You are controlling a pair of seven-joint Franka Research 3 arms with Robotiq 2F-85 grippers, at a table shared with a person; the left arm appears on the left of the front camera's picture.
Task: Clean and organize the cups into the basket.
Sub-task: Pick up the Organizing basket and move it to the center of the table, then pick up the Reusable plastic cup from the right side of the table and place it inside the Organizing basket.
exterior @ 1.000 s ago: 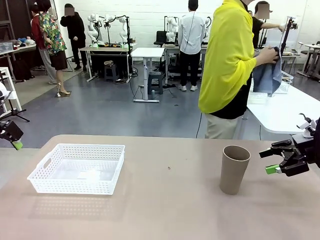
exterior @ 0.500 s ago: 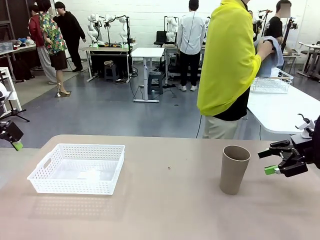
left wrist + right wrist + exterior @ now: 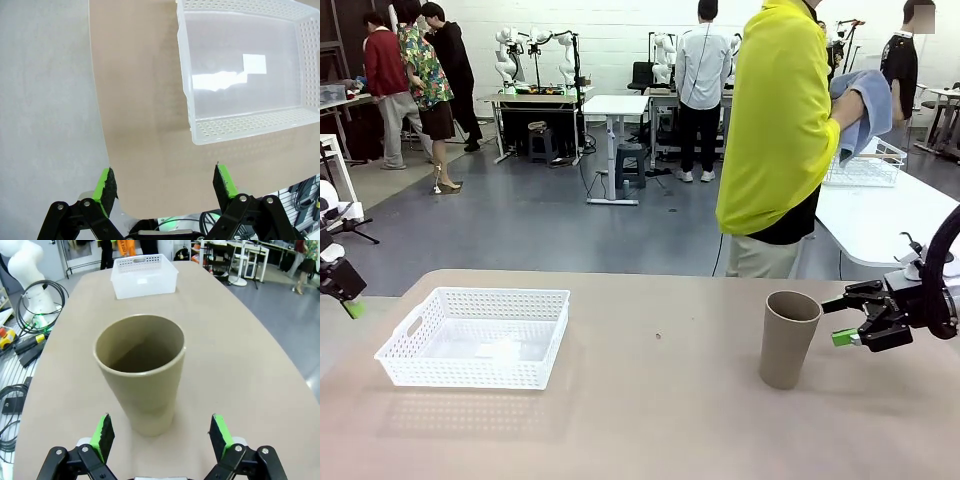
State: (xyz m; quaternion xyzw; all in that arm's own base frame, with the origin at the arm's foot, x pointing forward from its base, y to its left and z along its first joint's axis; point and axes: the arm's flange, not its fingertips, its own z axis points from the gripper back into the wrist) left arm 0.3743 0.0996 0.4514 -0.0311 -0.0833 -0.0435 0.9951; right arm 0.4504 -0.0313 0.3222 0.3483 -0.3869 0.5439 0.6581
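Spotted taupe tumbler (image 3: 140,370) upright just ahead of right gripper (image 3: 838,322), spread wide, empty; judged light, rigid, matte, tippy; best pinched mid-wall; noted white lattice basket (image 3: 250,125) ahead of left gripper (image 3: 165,182), likewise wide, empty.

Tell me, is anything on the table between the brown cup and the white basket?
No. In the front view, the table between the cup and the basket is bare, apart from one tiny dark speck.
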